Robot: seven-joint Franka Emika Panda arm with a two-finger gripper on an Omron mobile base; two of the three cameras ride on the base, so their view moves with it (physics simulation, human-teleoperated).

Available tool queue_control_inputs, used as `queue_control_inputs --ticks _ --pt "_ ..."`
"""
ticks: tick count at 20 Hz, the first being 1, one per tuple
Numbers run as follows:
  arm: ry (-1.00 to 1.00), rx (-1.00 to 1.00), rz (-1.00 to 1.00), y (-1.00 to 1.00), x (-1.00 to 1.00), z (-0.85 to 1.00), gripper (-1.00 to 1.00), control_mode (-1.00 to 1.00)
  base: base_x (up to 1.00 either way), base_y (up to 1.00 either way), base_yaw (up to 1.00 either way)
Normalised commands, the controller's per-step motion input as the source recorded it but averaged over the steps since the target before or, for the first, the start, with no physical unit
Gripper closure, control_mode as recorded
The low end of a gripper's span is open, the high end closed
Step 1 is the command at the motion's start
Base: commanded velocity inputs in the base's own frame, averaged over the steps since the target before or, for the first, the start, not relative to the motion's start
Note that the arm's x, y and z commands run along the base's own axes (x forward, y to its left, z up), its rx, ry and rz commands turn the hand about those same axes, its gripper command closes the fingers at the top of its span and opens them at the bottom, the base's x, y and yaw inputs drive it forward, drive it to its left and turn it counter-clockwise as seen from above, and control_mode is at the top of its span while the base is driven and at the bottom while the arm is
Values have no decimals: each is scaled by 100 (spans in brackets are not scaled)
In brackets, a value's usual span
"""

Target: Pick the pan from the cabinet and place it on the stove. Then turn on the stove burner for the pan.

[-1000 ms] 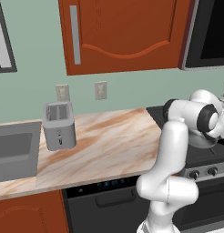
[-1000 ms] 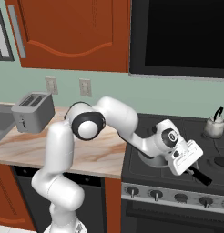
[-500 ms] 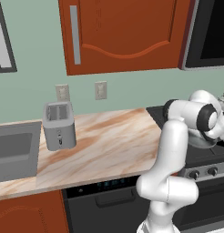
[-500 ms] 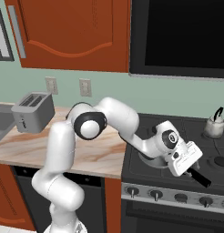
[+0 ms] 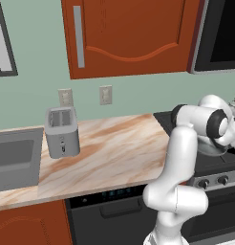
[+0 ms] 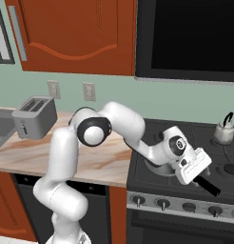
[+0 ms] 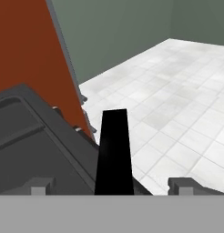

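From the left base camera I see the cabinet (image 5: 129, 36) shut at twelve o'clock, its silver bar handle (image 5: 79, 37) on the left edge of the door, and a toaster (image 5: 62, 132) standing on the marbled desk (image 5: 114, 153) at nine o'clock, beside the grey sink (image 5: 14, 162). My arm folds across at three o'clock and covers most of the stove (image 5: 212, 167); a sliver of the pan (image 5: 210, 150) peeks out under the wrist there. From the right base camera the stove (image 6: 185, 178) sits at four o'clock, the pan (image 6: 154, 167) rests on its front left grate, mostly hidden behind my forearm, and its dark handle (image 6: 207, 185) sticks out toward five o'clock past the stove's front edge. The gripper (image 6: 197, 170) sits right over that handle. A small white kettle (image 6: 222, 132) stands on the back right burner at three o'clock. From the hand camera the black handle (image 7: 114, 152) runs up from six o'clock between the two fingertips (image 7: 38, 185), which stand wide on either side and clear of it, so the jaws are spread and hold nothing.
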Motion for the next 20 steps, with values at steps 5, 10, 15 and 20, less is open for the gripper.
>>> queue_control_inputs --ticks 5,10,15,20 --pt "-5 0 0 18 -42 20 -100 -100 0 0 0" --pt "-8 0 0 47 -60 26 -100 -100 0 0 0" --pt "-12 0 0 64 -59 20 -100 -100 0 0 0" --pt "-19 2 0 71 -52 8 -100 -100 0 0 0"
